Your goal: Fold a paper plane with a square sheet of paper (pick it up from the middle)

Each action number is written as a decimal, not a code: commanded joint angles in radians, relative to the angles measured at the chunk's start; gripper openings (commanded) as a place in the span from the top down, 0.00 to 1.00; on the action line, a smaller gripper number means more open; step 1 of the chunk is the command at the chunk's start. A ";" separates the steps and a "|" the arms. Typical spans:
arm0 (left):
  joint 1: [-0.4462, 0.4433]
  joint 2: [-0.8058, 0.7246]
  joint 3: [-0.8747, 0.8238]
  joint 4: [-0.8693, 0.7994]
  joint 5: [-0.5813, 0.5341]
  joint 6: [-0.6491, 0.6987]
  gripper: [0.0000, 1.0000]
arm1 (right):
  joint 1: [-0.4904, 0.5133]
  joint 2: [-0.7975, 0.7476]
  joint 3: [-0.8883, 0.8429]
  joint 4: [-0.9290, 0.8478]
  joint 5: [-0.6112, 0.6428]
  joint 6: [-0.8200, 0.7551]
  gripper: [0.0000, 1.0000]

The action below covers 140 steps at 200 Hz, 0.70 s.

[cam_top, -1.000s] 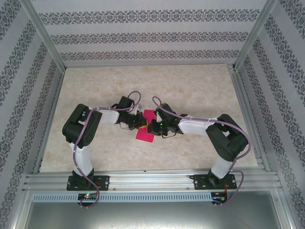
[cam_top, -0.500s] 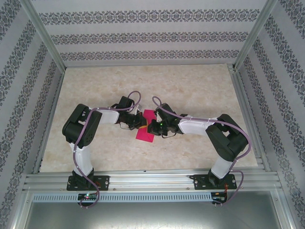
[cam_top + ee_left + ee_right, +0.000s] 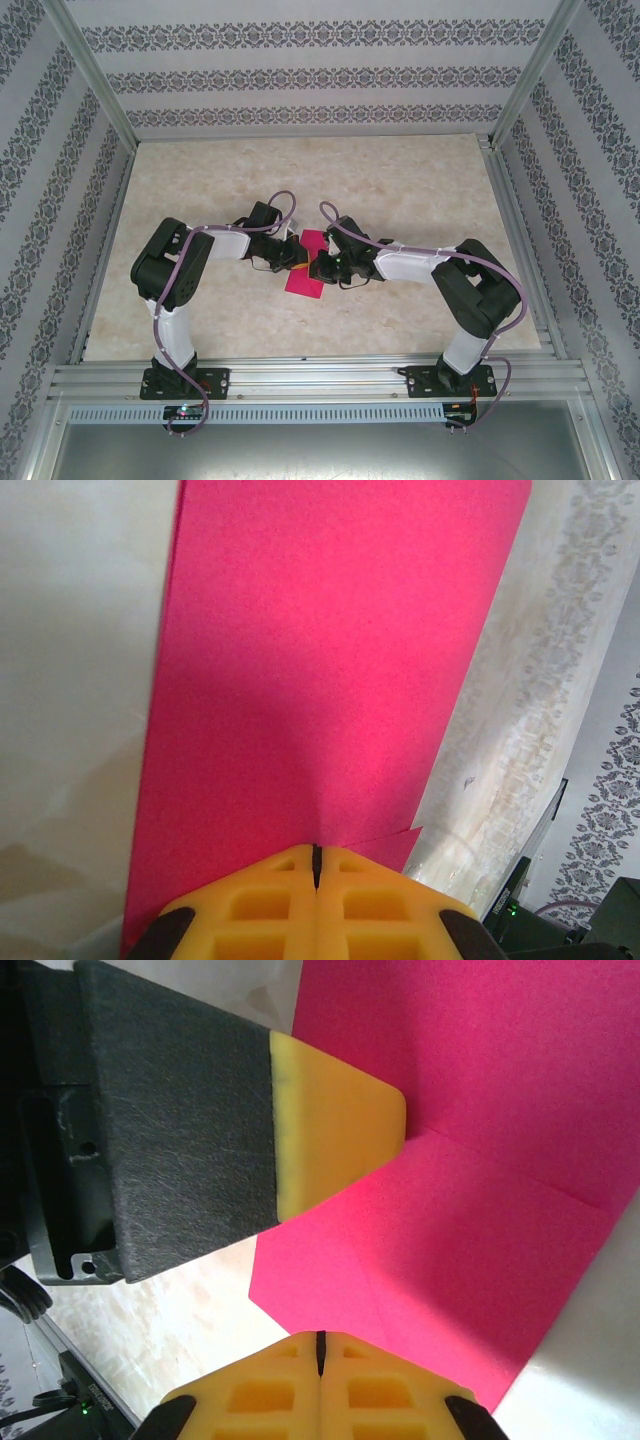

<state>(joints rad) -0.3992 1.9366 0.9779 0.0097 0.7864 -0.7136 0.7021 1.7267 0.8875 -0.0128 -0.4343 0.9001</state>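
1. Lying mid-table, the square sheet of paper is showing one crease.
2. The left gripper is clamping it near the middle and the right gripper close beside, jaws together.
3. Folding is seemingly just beginning, with nose and wing folds remaining.

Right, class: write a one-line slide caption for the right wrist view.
Right gripper and left gripper pinch the creased magenta paper.

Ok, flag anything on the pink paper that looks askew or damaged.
Slightly askew: by the left gripper, a sliver of the square sheet of paper juts past its right edge, so the layers seem misaligned. No tears visible.
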 commanded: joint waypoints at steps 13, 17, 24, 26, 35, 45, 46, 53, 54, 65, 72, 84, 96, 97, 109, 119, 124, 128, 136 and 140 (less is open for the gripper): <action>-0.005 0.059 -0.018 -0.045 -0.084 0.010 0.96 | -0.010 0.005 -0.004 0.025 0.006 0.024 0.95; -0.005 0.058 -0.017 -0.046 -0.084 0.011 0.96 | -0.011 0.006 -0.004 0.026 0.005 0.025 0.95; -0.005 0.058 -0.019 -0.047 -0.084 0.011 0.96 | -0.011 0.008 -0.003 0.029 0.003 0.024 0.95; -0.004 0.058 -0.018 -0.047 -0.085 0.011 0.96 | -0.010 0.009 -0.003 0.031 0.002 0.025 0.95; -0.004 0.061 -0.019 -0.051 -0.087 0.015 0.96 | -0.010 0.015 0.002 0.036 -0.010 0.025 0.95; -0.004 0.063 -0.017 -0.051 -0.085 0.015 0.96 | -0.009 0.023 0.006 0.041 -0.017 0.028 0.95; -0.004 0.064 -0.017 -0.051 -0.084 0.014 0.96 | -0.009 0.024 0.007 0.042 -0.018 0.029 0.95; -0.004 0.064 -0.017 -0.049 -0.082 0.012 0.96 | -0.008 0.029 0.009 0.046 -0.018 0.029 0.95; -0.004 0.065 -0.017 -0.048 -0.081 0.012 0.96 | -0.008 0.030 0.009 0.046 -0.019 0.029 0.95; -0.005 0.063 -0.019 -0.048 -0.082 0.011 0.96 | -0.007 0.042 0.015 0.045 -0.020 0.031 0.95; -0.004 0.061 -0.019 -0.047 -0.081 0.010 0.96 | -0.006 0.053 0.017 0.045 -0.023 0.032 0.95; -0.004 0.058 -0.019 -0.048 -0.082 0.010 0.96 | -0.006 0.067 0.020 0.056 -0.030 0.036 0.95; -0.004 0.059 -0.016 -0.051 -0.079 0.011 0.96 | -0.006 0.079 0.019 0.069 -0.033 0.040 0.95; -0.004 0.058 -0.016 -0.052 -0.080 0.011 0.96 | -0.007 0.081 0.020 0.069 -0.032 0.040 0.95; -0.004 0.056 -0.014 -0.054 -0.079 0.012 0.96 | -0.006 0.093 0.023 0.077 -0.040 0.042 0.95; -0.004 0.056 -0.014 -0.055 -0.081 0.013 0.95 | -0.007 0.098 0.026 0.085 -0.046 0.046 0.95; -0.004 0.056 -0.015 -0.053 -0.079 0.013 0.96 | -0.006 0.101 0.025 0.087 -0.047 0.047 0.95; -0.005 0.057 -0.016 -0.054 -0.078 0.013 0.96 | -0.007 0.102 0.026 0.091 -0.048 0.049 0.95; -0.004 0.057 -0.016 -0.055 -0.078 0.014 0.96 | -0.007 0.101 0.026 0.093 -0.048 0.051 0.95; -0.004 0.055 -0.015 -0.055 -0.078 0.014 0.96 | -0.006 0.100 0.027 0.094 -0.047 0.052 0.95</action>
<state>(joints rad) -0.3992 1.9388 0.9779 0.0105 0.7929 -0.7136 0.7021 1.8168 0.8883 0.0479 -0.4618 0.9348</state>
